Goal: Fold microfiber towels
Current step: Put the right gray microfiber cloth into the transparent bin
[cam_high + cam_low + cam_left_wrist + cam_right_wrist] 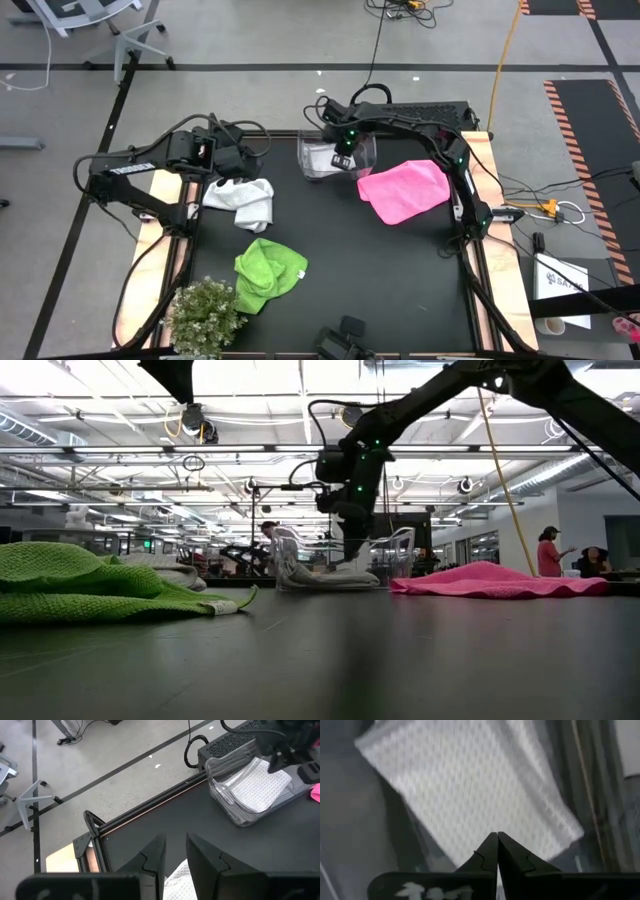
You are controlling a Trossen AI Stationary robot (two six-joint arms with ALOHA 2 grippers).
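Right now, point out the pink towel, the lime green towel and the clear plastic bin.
pink towel [405, 190], high view, middle of the cloth.
lime green towel [268, 272], high view, centre of the crumpled cloth.
clear plastic bin [222, 802], left wrist view, near wall.

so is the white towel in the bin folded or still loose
Folded: the white towel lies as a flat, neat rectangle inside the clear bin, with the shut right gripper just above it.

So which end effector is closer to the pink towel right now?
The right end effector. It sits over the clear bin, just beside the pink towel. The left end effector is across the table, above a white towel.
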